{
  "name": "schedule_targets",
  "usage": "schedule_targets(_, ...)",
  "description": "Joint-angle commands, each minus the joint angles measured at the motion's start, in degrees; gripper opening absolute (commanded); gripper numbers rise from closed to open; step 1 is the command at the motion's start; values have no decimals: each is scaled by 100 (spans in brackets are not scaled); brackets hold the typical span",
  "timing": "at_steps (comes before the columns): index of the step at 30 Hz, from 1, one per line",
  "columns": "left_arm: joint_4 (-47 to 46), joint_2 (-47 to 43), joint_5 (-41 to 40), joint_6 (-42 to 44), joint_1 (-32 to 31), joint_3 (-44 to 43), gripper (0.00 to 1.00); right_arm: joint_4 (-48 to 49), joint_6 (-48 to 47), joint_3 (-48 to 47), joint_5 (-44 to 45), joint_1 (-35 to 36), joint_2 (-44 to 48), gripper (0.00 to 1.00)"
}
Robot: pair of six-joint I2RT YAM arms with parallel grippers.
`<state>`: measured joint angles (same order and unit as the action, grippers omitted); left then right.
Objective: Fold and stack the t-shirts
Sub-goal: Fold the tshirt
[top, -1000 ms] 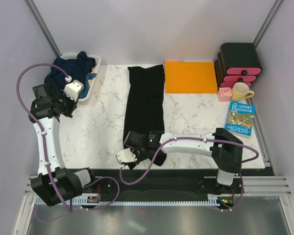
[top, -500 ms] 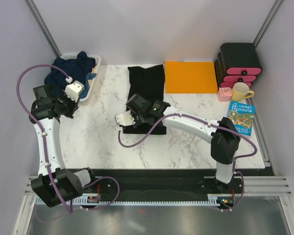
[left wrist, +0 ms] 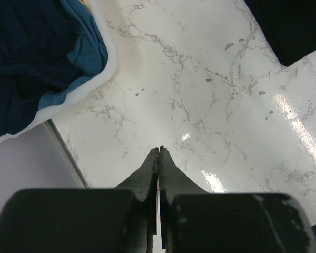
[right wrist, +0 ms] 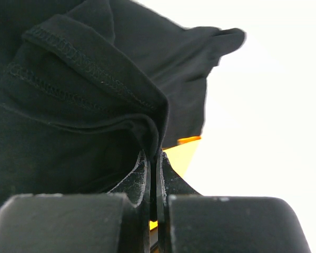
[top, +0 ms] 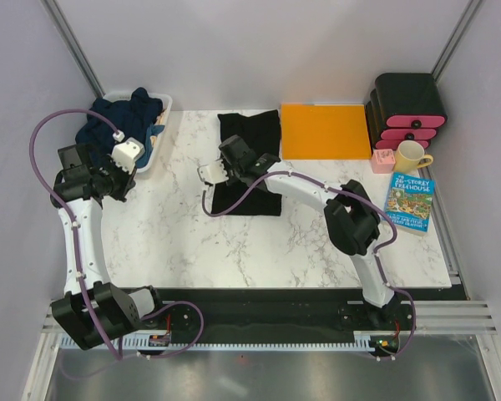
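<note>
Folding in hand: right tool (right wrist: 154,158) pinches the black t-shirt (top: 249,132) by its hem, doubled cloth under it; left tool (left wrist: 159,153), pressed together and empty, hangs beside the navy t-shirts (left wrist: 26,52); next move likely needs the hem laid square.

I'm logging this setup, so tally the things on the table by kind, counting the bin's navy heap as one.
Black cloth t-shirt: 1
Navy blue cloth heap: 1
White plastic bin: 1
Flat orange rectangular sheet: 1
Black drawer unit with pink drawers: 1
Yellow ceramic mug: 1
Small pink block: 1
Colourful paperback book: 1
Total: 8
</note>
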<state>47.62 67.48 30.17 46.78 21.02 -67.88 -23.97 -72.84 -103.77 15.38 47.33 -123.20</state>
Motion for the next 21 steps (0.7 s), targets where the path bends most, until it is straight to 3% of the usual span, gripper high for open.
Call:
schedule_targets(1, -121, 37, 77, 6, -19, 20, 2, 700, -257, -329, -17, -66, -134, 0)
schedule_targets(11, -138, 63, -3, 41, -10, 11, 2, 989, -213, 5, 184, -75, -345, 1)
schedule_targets(12, -130, 81, -3, 41, -18, 3, 2, 1095, -187, 40, 307, -75, -389, 5)
schedule_targets(13, -130, 81, 15, 33, -10, 3, 3, 1192, -143, 67, 395, -75, -415, 23)
schedule_targets(15, -130, 107, 24, 32, -10, -6, 3, 1587, -82, 155, 736, -66, -486, 44)
schedule_targets(16, -130, 116, 24, 15, -10, -6, 3, 1814, -38, 216, 887, -84, -503, 62)
schedule_targets(20, -138, 125, 41, 15, -10, 20, 3, 3850, -300, 664, 1827, -84, -609, 70)
schedule_targets(21, -130, 133, 67, 6, -10, 20, 3, 3986, -284, 656, 1924, -92, -609, 72)
